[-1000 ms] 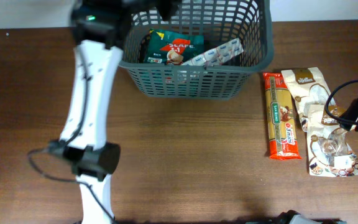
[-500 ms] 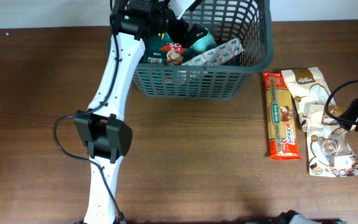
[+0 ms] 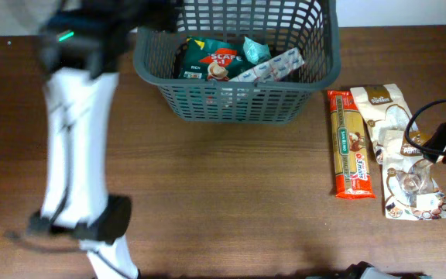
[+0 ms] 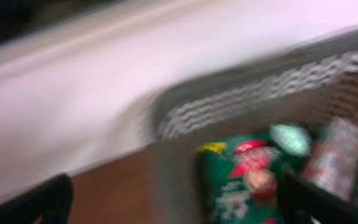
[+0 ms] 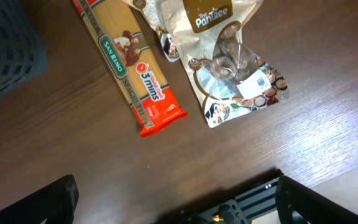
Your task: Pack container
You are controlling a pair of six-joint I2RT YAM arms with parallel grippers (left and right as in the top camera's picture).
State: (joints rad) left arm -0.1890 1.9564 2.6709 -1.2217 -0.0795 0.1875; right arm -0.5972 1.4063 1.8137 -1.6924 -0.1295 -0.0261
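Observation:
The container [image 3: 238,102], a dark grey lattice basket, stands at the back centre of the table. In it lie a green packet [image 3: 211,60], a small teal packet [image 3: 255,49] and a white-blue packet [image 3: 276,65]. My left arm [image 3: 72,147] is a blur at the basket's left. In the blurred left wrist view my left gripper [image 4: 179,210] is open and empty, by the basket's far-left corner, with the green packet [image 4: 241,180] inside. My right gripper [image 5: 179,205] is open over bare table, short of the pasta packet [image 5: 129,68].
On the table right of the basket lie a red-and-yellow pasta packet [image 3: 351,143] and two beige cookie bags [image 3: 379,108] [image 3: 413,182]. A black cable [image 3: 423,116] loops over the bags. The table's front edge with a metal frame [image 5: 247,199] shows in the right wrist view.
My left gripper let go of the teal packet, which now lies in the basket. The left arm swung left, away from the basket. The right arm has not moved.

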